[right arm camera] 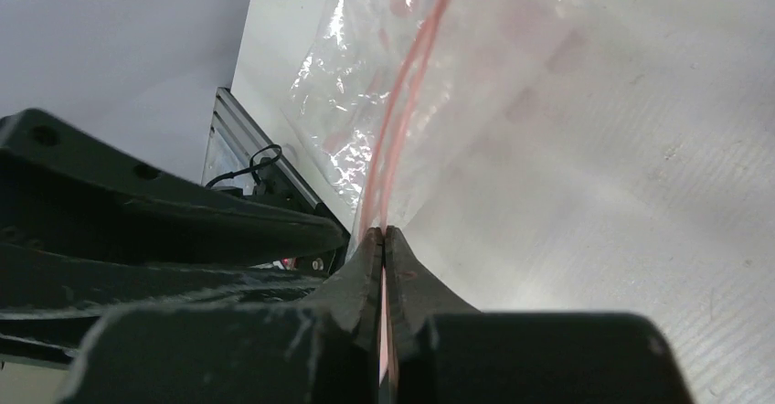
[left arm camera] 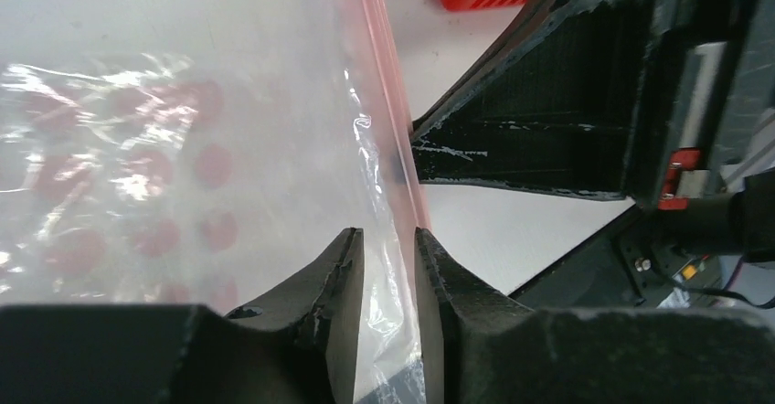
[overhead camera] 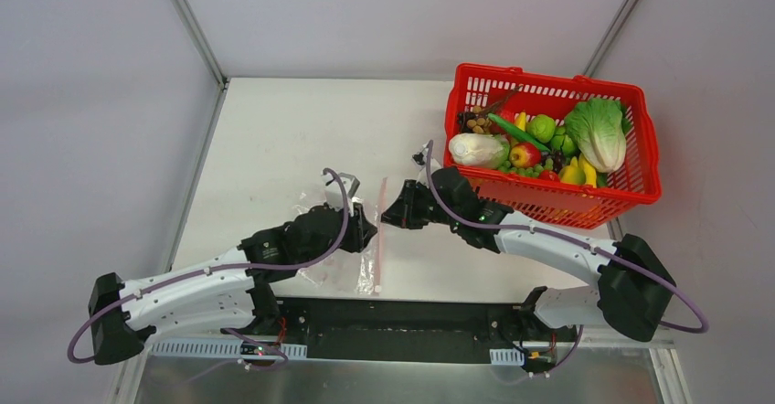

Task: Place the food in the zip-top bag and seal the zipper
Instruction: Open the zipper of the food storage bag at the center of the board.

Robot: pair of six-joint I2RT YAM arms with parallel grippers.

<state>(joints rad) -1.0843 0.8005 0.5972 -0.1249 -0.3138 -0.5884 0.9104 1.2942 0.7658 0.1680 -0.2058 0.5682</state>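
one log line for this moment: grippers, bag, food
left gripper: open, bag edge between jaws | right gripper: shut on zipper | food: in basket

Left gripper (left arm camera: 386,239) and right gripper (right arm camera: 384,235) are crowding mid-table, meeting nose to nose at the zipper (overhead camera: 379,239), with almost no gap showing between them. Right fingers are pinching the zipper. Left fingers are standing slightly apart with bag film running through. Zip-top bag (overhead camera: 338,271) is lying under the left gripper and taking up the near centre. Red basket (overhead camera: 548,77) is blocking the far right corner, just beside the right wrist, with food (overhead camera: 599,134) filling it. Table (overhead camera: 292,130) is lying open on the left and at far centre for passing. Enclosure walls (overhead camera: 91,102) are closing in left, back and right.
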